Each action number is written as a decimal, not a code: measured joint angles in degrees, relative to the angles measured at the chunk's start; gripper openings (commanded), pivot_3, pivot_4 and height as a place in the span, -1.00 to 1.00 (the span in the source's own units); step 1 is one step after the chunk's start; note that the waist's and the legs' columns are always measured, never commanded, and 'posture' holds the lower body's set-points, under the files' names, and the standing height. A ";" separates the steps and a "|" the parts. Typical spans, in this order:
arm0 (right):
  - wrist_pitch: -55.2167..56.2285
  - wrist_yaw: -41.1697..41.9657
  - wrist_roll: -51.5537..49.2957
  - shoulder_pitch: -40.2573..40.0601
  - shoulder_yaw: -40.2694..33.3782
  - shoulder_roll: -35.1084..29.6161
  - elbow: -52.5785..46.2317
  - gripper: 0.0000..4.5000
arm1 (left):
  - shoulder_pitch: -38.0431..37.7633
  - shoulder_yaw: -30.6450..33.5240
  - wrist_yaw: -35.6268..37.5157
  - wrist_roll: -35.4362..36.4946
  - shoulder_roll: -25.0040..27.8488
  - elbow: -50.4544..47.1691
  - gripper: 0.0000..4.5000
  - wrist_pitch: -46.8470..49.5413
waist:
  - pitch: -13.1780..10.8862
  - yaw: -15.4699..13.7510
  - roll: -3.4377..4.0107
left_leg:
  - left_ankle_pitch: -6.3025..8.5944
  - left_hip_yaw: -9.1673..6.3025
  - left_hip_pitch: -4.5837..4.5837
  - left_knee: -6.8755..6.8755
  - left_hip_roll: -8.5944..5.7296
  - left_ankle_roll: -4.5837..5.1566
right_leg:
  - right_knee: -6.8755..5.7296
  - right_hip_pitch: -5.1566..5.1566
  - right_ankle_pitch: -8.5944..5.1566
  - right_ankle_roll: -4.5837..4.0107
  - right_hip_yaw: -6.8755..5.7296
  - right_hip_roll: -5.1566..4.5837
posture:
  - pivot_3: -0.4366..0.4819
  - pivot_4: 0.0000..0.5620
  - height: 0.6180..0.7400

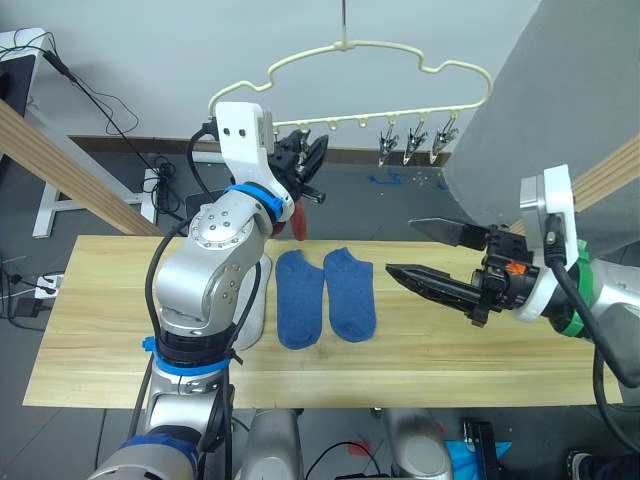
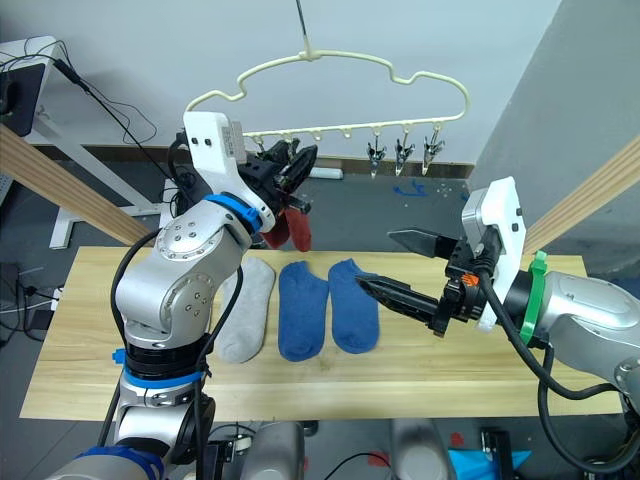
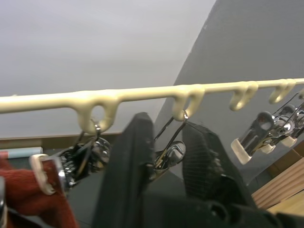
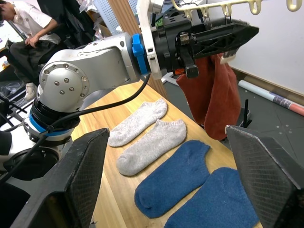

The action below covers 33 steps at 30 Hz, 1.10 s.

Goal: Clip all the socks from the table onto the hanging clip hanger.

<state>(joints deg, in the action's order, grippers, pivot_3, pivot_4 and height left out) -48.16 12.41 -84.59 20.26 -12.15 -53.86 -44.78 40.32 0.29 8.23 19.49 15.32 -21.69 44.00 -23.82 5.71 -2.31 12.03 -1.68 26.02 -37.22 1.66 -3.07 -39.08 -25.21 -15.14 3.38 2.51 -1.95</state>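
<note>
The cream clip hanger (image 1: 380,47) hangs behind the table (image 1: 120,330). My left gripper (image 1: 310,160) is raised to its clip row, closing on a metal clip (image 3: 167,156). Beside that clip, two rust red socks (image 4: 213,95) hang from the hanger. Two blue socks (image 1: 299,298) (image 1: 350,293) lie flat side by side mid-table, with two light grey socks (image 4: 137,122) (image 4: 152,145) to their left, partly behind my left arm. My right gripper (image 1: 400,245) hovers open and empty just right of the blue socks.
Three free clips (image 1: 415,145) hang at the hanger's right end. Slanted wooden beams cross at far left (image 1: 60,160) and far right (image 1: 610,170), and a grey panel (image 1: 560,100) stands at right. A person (image 4: 23,23) sits off to the left beyond the table.
</note>
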 measured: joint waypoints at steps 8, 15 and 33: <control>0.07 0.03 0.05 0.01 0.42 -0.03 0.00 0.83 | 0.21 0.09 0.14 -0.45 -0.08 -0.04 -0.91 -0.11 | 0.00 0.03 0.00 | 0.00 0.00 0.00 0.00 0.00 0.00 | 0.00 0.00 0.00 0.00 0.00 0.00 | -0.68 0.57 1.00; 0.07 -0.02 0.04 1.75 1.99 -0.12 0.09 0.83 | 0.20 0.67 0.35 -0.44 0.20 -0.11 -0.91 -0.16 | 0.00 0.17 0.00 | 0.00 0.00 -0.01 0.00 0.00 0.00 | 0.00 0.00 0.00 0.00 0.00 0.00 | -0.68 0.54 1.00; -14.26 -21.35 23.29 11.09 25.81 16.15 15.37 0.83 | -1.47 1.23 -0.17 -1.94 0.02 -2.05 -0.91 -0.42 | 0.02 0.75 -0.01 | -0.02 0.01 -0.01 0.01 0.04 -0.01 | -0.07 -0.08 0.01 0.01 0.00 0.01 | -0.56 0.42 1.00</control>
<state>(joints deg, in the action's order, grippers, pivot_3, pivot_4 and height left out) -62.42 -8.94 -61.30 31.35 13.66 -37.72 -29.41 38.85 1.52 8.06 17.56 15.34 -23.74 43.58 -23.80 6.46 -2.32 12.00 -1.67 26.01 -37.20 1.70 -3.07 -39.15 -25.29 -15.14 3.38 2.50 -1.94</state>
